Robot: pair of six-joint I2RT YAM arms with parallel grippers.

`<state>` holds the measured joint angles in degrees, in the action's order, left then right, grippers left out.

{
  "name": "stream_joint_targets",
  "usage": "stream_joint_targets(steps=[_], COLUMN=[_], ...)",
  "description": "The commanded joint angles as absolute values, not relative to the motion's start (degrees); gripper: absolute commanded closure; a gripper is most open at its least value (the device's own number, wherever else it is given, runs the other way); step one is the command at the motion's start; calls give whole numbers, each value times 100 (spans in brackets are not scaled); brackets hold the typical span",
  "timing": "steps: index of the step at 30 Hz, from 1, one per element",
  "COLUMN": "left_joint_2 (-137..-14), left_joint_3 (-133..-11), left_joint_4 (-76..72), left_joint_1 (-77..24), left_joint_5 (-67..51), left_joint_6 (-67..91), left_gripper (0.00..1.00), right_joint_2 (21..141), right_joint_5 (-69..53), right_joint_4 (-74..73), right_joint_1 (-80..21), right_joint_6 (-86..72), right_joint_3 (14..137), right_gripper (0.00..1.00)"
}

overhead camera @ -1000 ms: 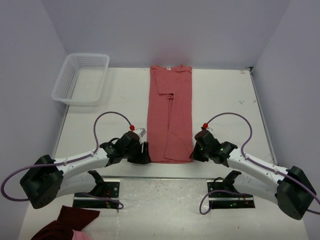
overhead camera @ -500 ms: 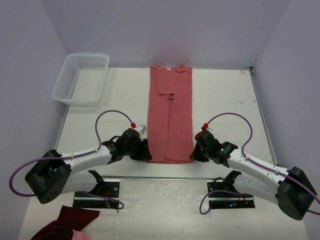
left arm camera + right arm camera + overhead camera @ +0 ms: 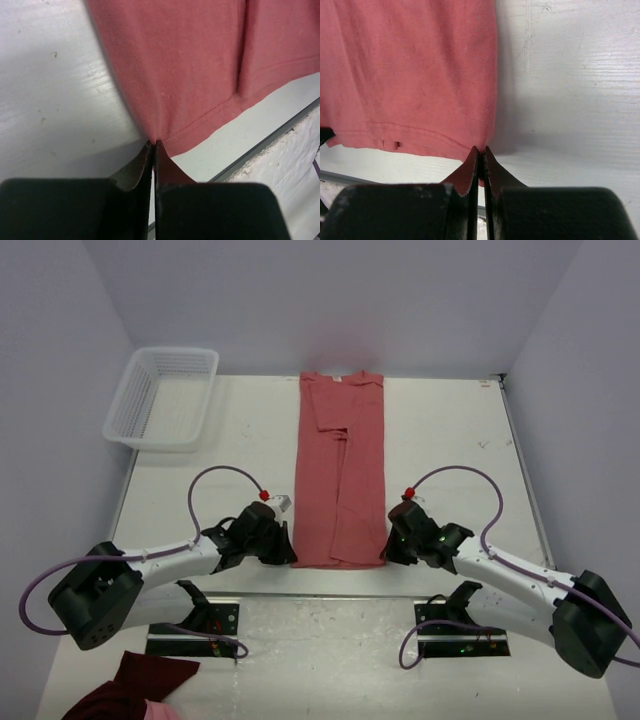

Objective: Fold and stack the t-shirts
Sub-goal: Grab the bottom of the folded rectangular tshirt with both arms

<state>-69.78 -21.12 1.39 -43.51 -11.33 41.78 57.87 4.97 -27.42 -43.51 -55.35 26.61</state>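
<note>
The t-shirt [image 3: 340, 475], laid long and thin on the middle of the table [image 3: 450, 450], is pinched tight at its two near corners by the left gripper [image 3: 291, 556] and the right gripper [image 3: 386, 552], likely so the bottom can be folded up.

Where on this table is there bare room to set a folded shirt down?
Bare table right of the t-shirt, and between the basket and t-shirt. Crowded at the near edge, where left gripper and right gripper pinch its hem corners.
</note>
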Motion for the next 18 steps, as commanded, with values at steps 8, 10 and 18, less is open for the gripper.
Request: stream_joint_targets(steps=[8, 10, 18], left_joint_2=[-5187, -4791, -4272], left_joint_3=[-1249, -1108, -817], left_joint_4=[475, 483, 518], left_joint_1=[-4342, -4342, -4351], left_joint_5=[-844, -756, -1116], left_joint_6=[4104, 4131, 4324], left_gripper=[100, 100, 100], right_joint_2=[5827, 5862, 5897], right_joint_5=[782, 887, 1344], right_joint_4=[-2716, -2742, -3040], right_joint_1=[-4491, -4587, -5500], right_joint_6=[-5397, -5396, -5888], right_joint_3=[2751, 2803, 2891], right_gripper=[100, 100, 100])
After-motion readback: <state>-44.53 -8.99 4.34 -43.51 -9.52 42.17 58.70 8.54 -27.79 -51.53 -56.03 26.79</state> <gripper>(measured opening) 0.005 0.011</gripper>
